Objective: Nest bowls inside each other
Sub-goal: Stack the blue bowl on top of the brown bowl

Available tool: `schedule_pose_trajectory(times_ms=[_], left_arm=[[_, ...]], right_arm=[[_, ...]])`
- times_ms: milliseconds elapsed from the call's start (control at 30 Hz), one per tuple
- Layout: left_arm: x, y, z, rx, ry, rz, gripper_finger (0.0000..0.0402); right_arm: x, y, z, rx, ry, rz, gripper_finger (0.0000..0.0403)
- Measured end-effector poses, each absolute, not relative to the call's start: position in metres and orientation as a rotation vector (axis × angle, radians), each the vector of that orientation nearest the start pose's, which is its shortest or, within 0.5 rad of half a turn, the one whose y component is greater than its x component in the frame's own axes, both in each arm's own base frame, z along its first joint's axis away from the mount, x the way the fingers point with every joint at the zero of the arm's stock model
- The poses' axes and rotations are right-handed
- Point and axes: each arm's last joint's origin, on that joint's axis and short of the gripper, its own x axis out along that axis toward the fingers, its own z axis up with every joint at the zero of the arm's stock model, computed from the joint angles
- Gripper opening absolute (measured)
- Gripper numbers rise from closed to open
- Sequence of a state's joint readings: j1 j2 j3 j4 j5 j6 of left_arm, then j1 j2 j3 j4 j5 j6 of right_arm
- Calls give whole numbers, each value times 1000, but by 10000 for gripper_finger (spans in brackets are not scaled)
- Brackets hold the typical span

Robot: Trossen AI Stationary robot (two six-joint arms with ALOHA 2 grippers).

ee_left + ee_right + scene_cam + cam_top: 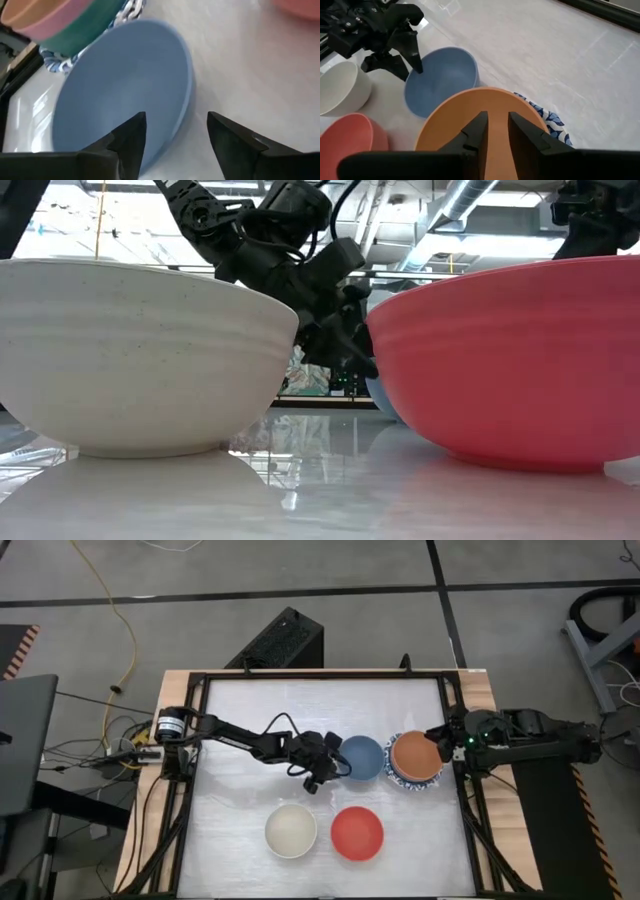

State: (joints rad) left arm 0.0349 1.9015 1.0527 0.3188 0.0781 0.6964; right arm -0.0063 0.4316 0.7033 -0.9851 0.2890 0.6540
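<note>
Left gripper (176, 131) straddles blue bowl's (125, 90) rim, fingers apart.

A lab or workshop: concrete floor (330, 570) (trailing cables (115, 620)), framed table (320, 690).

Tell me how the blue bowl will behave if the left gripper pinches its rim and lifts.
The blue bowl looks rigid with a smooth, matte wall, so it may slip between the left gripper's fingers. Held by one rim edge, it would probably hang tilted. Its likely flat base suggests it should sit steadily when set down.
</note>
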Motion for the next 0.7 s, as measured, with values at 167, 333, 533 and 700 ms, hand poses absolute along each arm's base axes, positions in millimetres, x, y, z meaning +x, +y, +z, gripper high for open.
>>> schedule_pose_trajectory(times_ms=[167, 333, 533, 700], left_arm=[[394, 18, 158, 641, 556, -121, 137], [395, 19, 158, 655, 563, -88, 41], [394, 20, 158, 660, 576, -59, 5], [394, 18, 158, 675, 592, -13, 2]], right_arm=[[72, -9, 275, 546, 581, -510, 97], [72, -9, 275, 571, 575, -519, 98], [72, -10, 275, 561, 562, -546, 98], [72, -11, 276, 549, 540, -577, 98]])
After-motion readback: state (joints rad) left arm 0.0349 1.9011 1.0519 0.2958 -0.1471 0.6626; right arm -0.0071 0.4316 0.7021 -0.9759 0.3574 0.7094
